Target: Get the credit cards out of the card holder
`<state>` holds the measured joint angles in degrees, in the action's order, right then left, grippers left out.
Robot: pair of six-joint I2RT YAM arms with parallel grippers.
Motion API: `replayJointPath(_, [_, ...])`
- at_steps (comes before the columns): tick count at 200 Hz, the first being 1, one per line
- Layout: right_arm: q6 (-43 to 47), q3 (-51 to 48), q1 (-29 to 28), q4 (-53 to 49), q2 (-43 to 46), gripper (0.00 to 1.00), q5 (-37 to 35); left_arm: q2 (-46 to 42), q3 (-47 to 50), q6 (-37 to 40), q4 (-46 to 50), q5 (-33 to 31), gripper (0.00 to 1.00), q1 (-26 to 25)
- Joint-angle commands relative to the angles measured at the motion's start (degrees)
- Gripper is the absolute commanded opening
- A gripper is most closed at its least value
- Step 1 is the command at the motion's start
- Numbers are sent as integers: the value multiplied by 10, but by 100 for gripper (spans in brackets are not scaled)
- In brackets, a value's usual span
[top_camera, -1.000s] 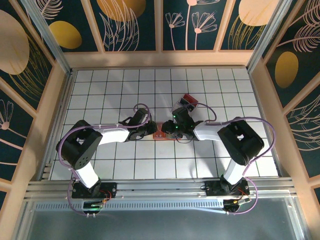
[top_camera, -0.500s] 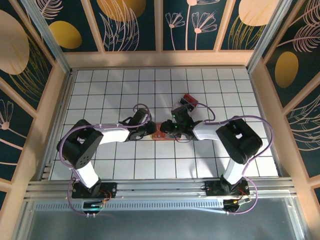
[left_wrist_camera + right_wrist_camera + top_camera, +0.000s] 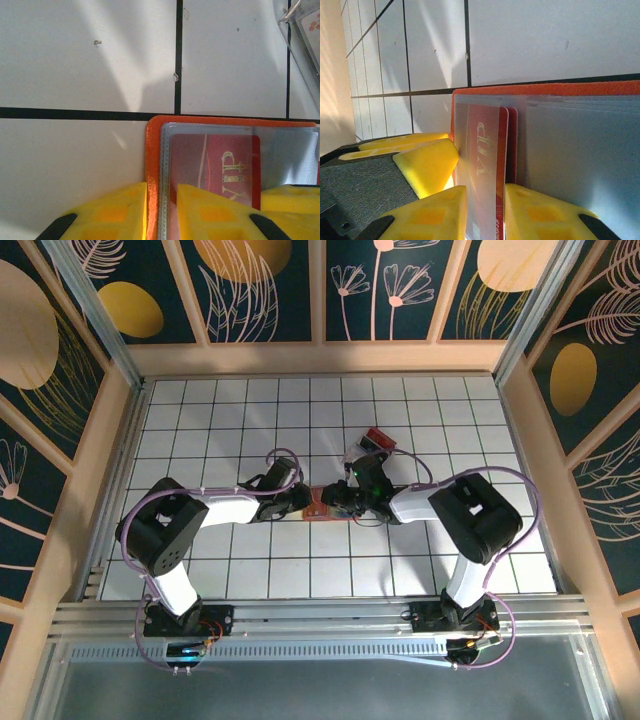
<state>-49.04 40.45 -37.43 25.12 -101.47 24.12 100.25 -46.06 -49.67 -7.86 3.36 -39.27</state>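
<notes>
I see the card holder (image 3: 152, 165), a flat rectangle with a matte orange-red rim and glossy clear sleeves (image 3: 290, 150) over blue-grey, lying open on the white tiled table (image 3: 75, 60) between both sets of jaws. My left gripper (image 3: 161, 192) has its blocky yellow jaws almost closed, pinching that rim, while my right gripper (image 3: 485, 192) straddles the sleeved red card (image 3: 487, 145) with gold VIP lettering; I cannot tell if it clamps. Against 1 second ago, the holder has stayed put and the right arm's elbow has crept slightly inward.
</notes>
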Motion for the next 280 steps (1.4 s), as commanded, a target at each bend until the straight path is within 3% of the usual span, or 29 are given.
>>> replayJointPath(1, [-9,5,-3,41,-17,25,27,8,-1,-7,2,17,22,-3])
replayJointPath(42, [-19,0,-2,65,-22,23,27,5,2,-7,3,16,22,-2])
replayJointPath(66, [-21,-5,0,70,-18,19,26,-5,0,-4,16,1,32,-2])
replayJointPath(91, [-23,-10,1,67,-16,19,20,-17,-6,5,47,-42,49,-3])
replayJointPath(161, [-30,-13,5,58,-23,18,12,-52,-12,13,95,-110,72,-2])
replayJointPath(207, [-31,-10,4,56,-23,18,13,-63,-15,18,125,-151,72,-3])
replayJointPath(280, [-32,-10,4,56,-21,18,15,-33,-21,31,129,-130,73,-2])
